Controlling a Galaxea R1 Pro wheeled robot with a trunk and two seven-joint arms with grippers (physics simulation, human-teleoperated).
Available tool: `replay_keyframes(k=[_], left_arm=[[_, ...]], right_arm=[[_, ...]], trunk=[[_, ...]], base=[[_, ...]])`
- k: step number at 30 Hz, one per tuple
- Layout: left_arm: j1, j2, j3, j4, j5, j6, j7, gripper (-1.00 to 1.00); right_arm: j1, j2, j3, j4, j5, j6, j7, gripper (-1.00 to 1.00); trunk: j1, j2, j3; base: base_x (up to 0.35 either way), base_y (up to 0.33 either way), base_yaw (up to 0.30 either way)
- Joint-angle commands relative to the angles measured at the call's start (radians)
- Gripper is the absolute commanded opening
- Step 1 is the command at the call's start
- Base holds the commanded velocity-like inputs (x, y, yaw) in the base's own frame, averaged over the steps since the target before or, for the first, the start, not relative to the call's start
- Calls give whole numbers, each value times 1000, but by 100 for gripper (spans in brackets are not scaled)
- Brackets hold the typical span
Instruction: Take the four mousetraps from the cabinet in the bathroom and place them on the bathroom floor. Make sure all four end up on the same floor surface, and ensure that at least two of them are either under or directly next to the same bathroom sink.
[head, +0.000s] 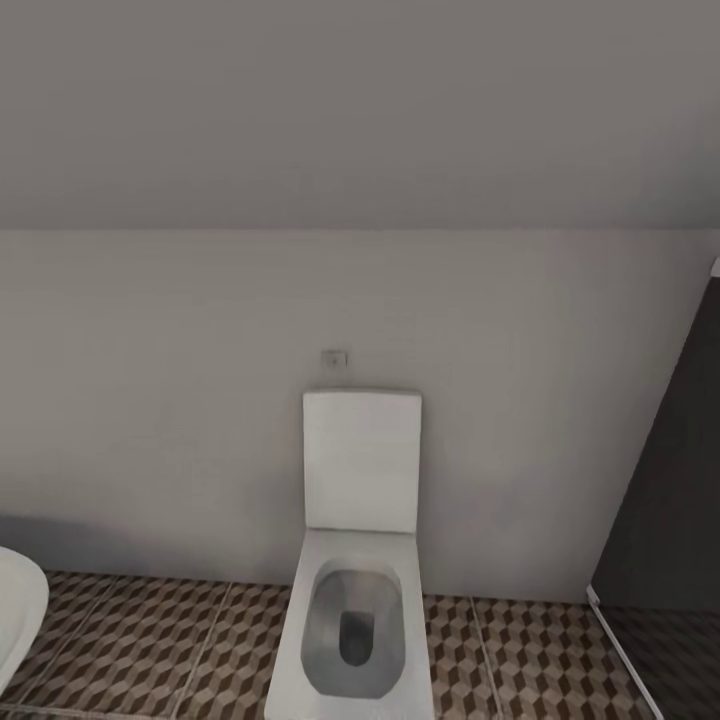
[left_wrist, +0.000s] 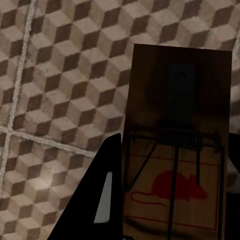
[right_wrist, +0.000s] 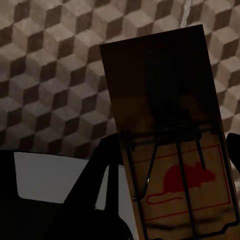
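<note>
Both grippers, left (left_wrist: 172, 200) and right (right_wrist: 170, 190), each clamp a mousetrap (left_wrist: 177, 150) (right_wrist: 170, 135) above the cube-patterned bathroom floor (left_wrist: 55, 90), facing the white toilet (head: 355, 600).

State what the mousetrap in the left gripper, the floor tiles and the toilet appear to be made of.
Mousetrap: looks like a wooden board, matte brown, with dark wire that looks like metal and a red mouse print. Floor tiles: probably ceramic or stone, printed with a cube pattern, pale grout lines between them. Toilet: smooth white, likely glazed ceramic, though the render leaves plastic possible.
</note>
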Motion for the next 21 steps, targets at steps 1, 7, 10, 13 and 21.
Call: replay_keyframes(k=[1, 7, 10, 13, 21], left_arm=[[0, 1, -8, -1, 7, -3, 7, -100], [0, 3, -8, -1, 11, -8, 8, -100], [0, 5, -8, -2, 12, -3, 9, -100], [-2, 8, -8, -9, 13, 0, 10, -100], [-5, 29, -8, -199, 14, 85, 136, -100]], right_arm=[[-1, -1, -8, 3, 8, -4, 3, -100], [-1, 0, -10, 3, 8, -10, 0, -100], [-1, 1, -10, 3, 7, -12, -11, -100], [-1, 0, -9, 3, 8, -8, -23, -100], [0, -17, -5, -112, 10, 63, -28, -100]], trunk=[[4, -8, -4], [27, -50, -23], [38, -71, -32], [50, -92, -42], [81, -148, -67]], base=[[0, 0, 0], [0, 0, 0], [0, 0, 0], [0, 0, 0], [0, 0, 0]])
